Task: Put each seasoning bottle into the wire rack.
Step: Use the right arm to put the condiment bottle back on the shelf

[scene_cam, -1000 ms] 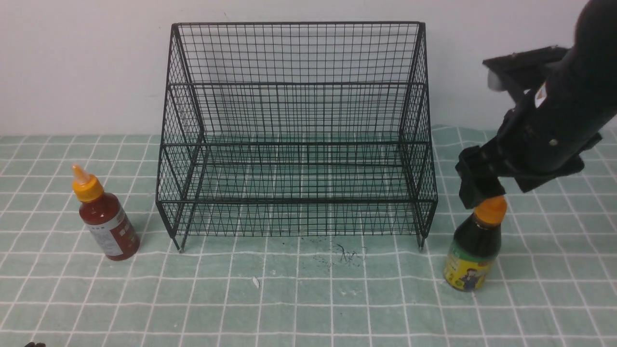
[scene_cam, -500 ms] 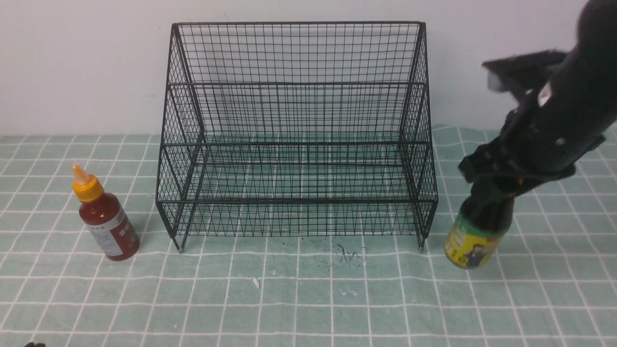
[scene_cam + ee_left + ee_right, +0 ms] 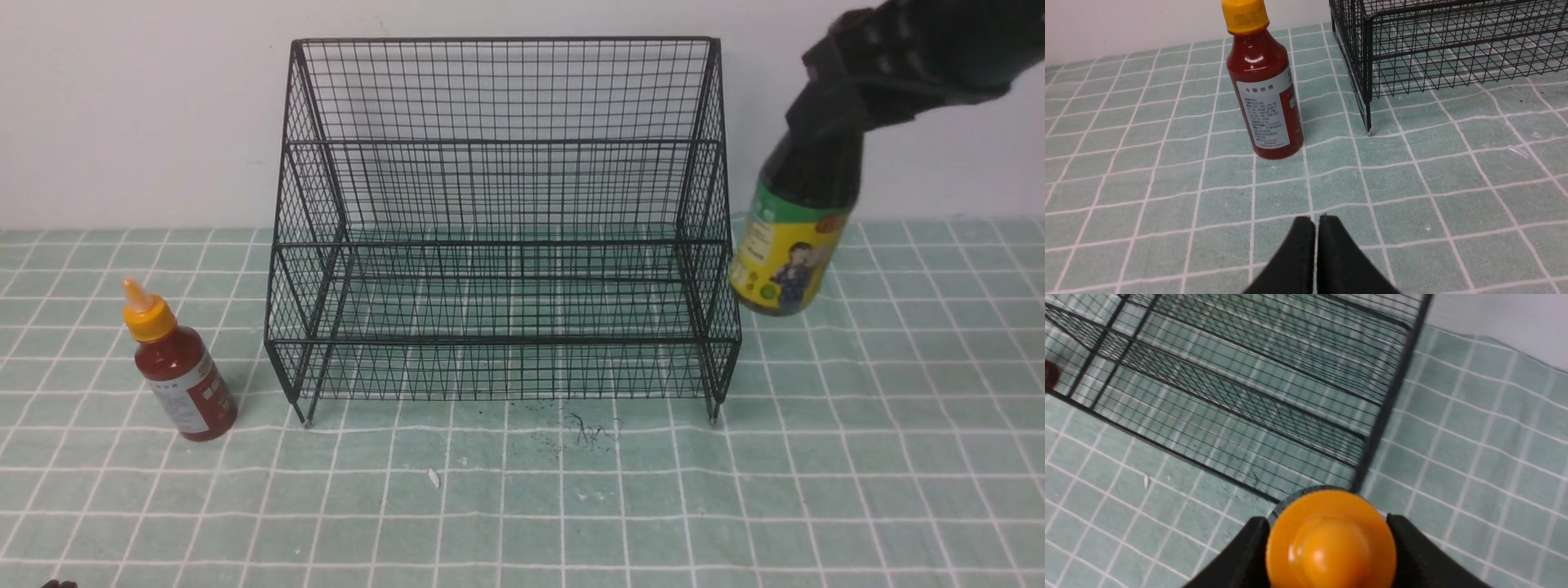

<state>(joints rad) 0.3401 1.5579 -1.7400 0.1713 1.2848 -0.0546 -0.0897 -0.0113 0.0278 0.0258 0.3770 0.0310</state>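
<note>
Seasoning bottles are split between the table and the right arm. Nearest in the left wrist view, the left jaws are pressed together with nothing between them, low over the table (image 3: 1167,183). Just ahead of them the red bottle (image 3: 1265,102) stands upright, with a corner leg of the wire rack (image 3: 1433,41) near it and a little farther on. This view resolves the label's printed lines; the front view does not. The right wrist view shows only an orange cap (image 3: 1331,539) clamped between the right jaws, with the rack's end below and beyond. Only the front view shows the dark bottle (image 3: 788,245) itself, hanging slightly tilted in the air beneath those jaws, just outside the rack's right end.
</note>
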